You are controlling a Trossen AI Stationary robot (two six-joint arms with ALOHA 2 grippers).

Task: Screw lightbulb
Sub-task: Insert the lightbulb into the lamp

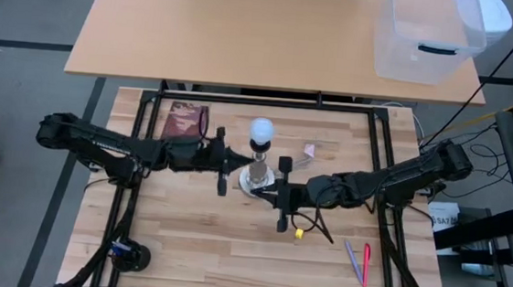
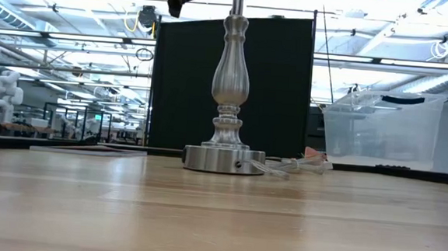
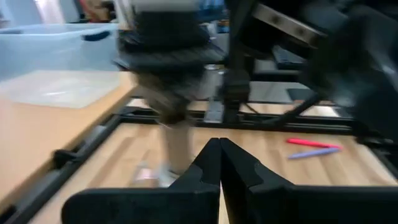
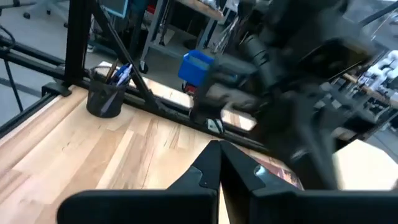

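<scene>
The lightbulb [image 1: 261,128] shows its frosted white globe on top of the silvery lamp stand [image 1: 255,174], which stands upright on its round base [image 2: 223,158] at the table's middle. The bulb is above the top edge of the low view. My left gripper [image 1: 235,165] is just left of the stand, well above the table, with its fingers [image 3: 219,163] shut and empty. My right gripper [image 1: 269,194] is just right of and nearer than the stand, its fingers [image 4: 219,157] shut and empty.
A pink-tipped clear wrapper [image 1: 309,150] lies right of the stand, beside its cable [image 2: 288,167]. There is a small yellow piece [image 1: 298,232], two pens [image 1: 358,262] at the near right, a brown book [image 1: 185,120] at the far left and a black pen cup [image 1: 128,254] at the near left. A clear bin [image 1: 425,38] sits on the far table.
</scene>
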